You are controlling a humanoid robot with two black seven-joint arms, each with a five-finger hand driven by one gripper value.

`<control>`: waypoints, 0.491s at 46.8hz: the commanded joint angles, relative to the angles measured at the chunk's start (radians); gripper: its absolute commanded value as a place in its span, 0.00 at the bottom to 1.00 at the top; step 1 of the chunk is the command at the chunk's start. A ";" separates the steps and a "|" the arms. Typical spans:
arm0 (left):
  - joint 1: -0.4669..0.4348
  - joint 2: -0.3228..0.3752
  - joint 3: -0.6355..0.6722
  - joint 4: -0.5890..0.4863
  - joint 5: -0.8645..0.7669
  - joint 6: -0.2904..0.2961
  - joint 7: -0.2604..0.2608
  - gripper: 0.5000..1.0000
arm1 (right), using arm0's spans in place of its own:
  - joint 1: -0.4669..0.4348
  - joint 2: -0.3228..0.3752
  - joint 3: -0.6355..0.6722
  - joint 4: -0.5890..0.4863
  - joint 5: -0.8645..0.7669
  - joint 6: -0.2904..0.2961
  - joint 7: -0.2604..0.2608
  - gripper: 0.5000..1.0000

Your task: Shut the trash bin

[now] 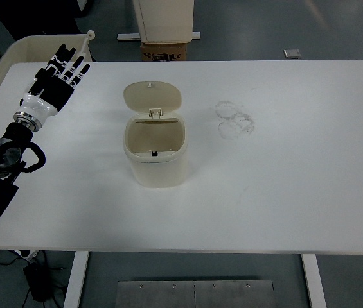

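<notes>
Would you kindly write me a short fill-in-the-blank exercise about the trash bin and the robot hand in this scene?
1. The lid of the cream trash bin stands ____.
2. The only robot hand in view, the left robot hand, reaches in from the picture's ____ edge.
3. Its fingers are spread and hold ____.
4. The bin stands on a ____ table.

Missing words: open; left; nothing; white
</notes>
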 commanded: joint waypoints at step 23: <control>-0.008 0.000 0.001 0.000 -0.002 0.006 -0.005 1.00 | 0.000 0.000 0.000 0.000 -0.001 0.000 0.002 0.99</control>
